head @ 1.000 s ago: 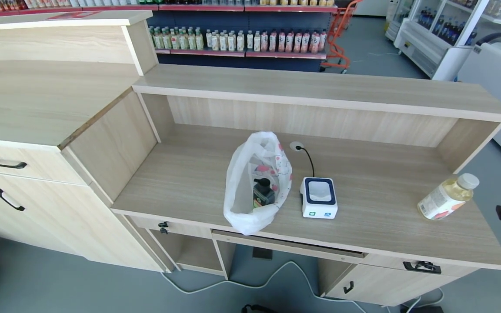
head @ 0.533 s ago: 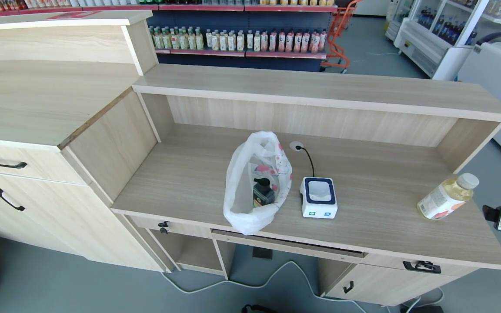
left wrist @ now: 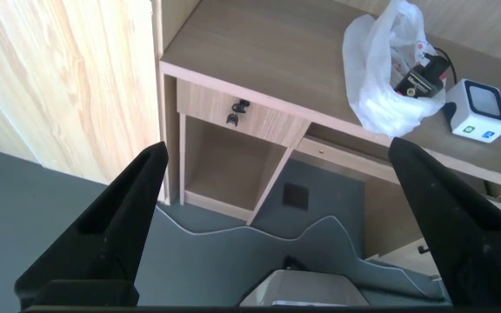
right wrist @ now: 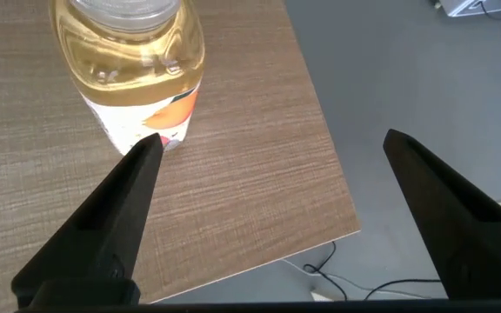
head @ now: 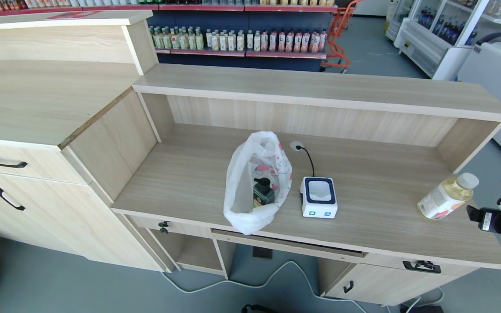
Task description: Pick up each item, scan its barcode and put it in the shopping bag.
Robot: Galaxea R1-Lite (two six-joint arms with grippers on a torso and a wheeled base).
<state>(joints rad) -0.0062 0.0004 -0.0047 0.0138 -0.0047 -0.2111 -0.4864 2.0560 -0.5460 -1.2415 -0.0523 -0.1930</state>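
Pale-yellow drink in a clear plastic bottle with a white cap [head: 447, 198] stands upright at the right end of the wooden counter [head: 363, 191], just beside the nearer right gripper [right wrist: 268, 143], whose wide-open, empty fingers [right wrist: 103, 235] sit offset from it

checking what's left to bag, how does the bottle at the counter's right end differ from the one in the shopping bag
The drink bottle stands on the open counter; the pump bottle sits inside the shopping bag. The drink bottle is clear with pale yellow liquid, the pump bottle dark. The drink bottle has a white cap, the pump bottle a black pump top. Both appear upright.
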